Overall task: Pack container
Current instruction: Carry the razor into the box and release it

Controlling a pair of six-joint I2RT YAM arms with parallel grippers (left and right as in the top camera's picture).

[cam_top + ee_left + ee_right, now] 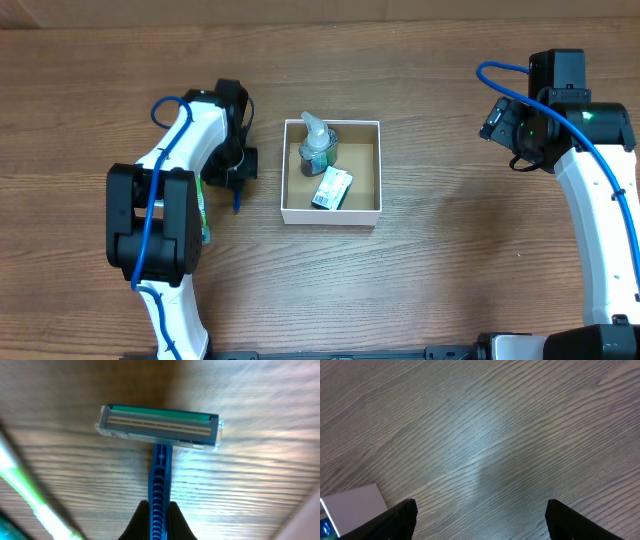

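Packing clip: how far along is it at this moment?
Done: a bottle and a small packet sit in the box. In hand: the left gripper is shut on a blue razor. Left: that razor and the green toothbrush beside it are outside the box. The right gripper is open, empty.

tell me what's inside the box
In the box, a small clear bottle and a printed packet lie on its brown floor. Anything under them is hidden.

bottle (pixel 318 150) + pkt (pixel 331 187) in container (pixel 330 216) | razor (pixel 160 425) L of it | toothbrush (pixel 30 494) further L
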